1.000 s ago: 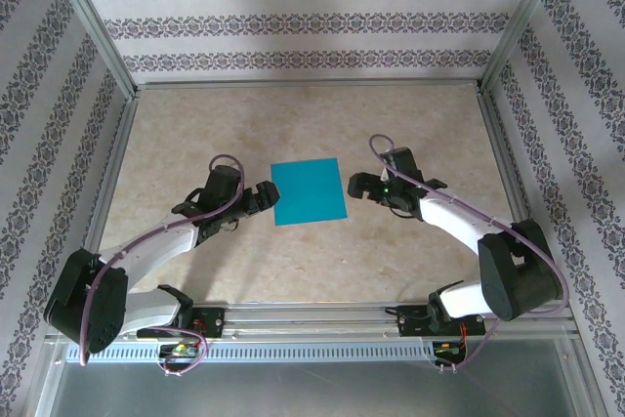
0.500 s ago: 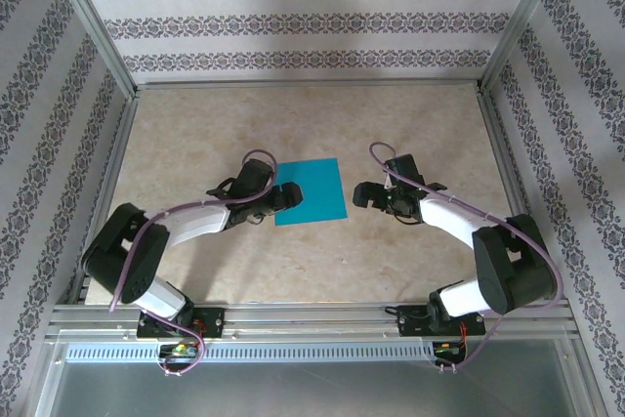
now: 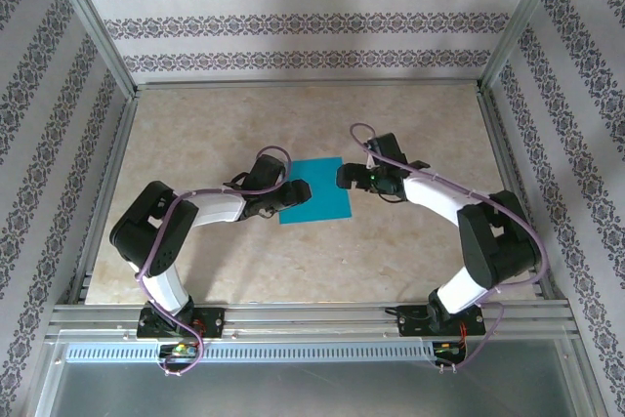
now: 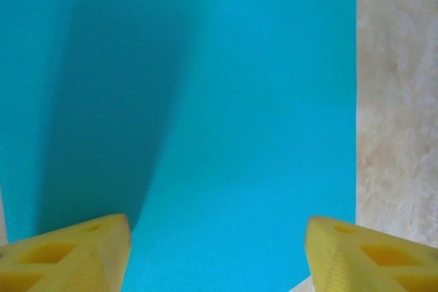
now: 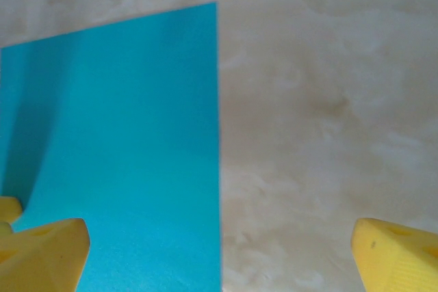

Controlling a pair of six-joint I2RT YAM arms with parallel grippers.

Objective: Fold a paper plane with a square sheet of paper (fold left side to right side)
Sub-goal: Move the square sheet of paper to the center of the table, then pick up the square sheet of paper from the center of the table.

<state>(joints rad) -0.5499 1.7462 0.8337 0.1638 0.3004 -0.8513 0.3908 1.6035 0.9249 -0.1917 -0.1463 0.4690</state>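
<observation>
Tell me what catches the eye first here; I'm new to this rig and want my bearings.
The bright teal square sheet of paper lies flat in the middle of the beige table. The left claw is over its left part, jaws apart. The right claw, wide open, straddles its right edge near the far corner.

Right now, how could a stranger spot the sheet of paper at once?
Start at the beige marbled table. Near its middle, between the left gripper and the right gripper, lies the square sheet of paper. It is the only bright teal-blue thing.
</observation>
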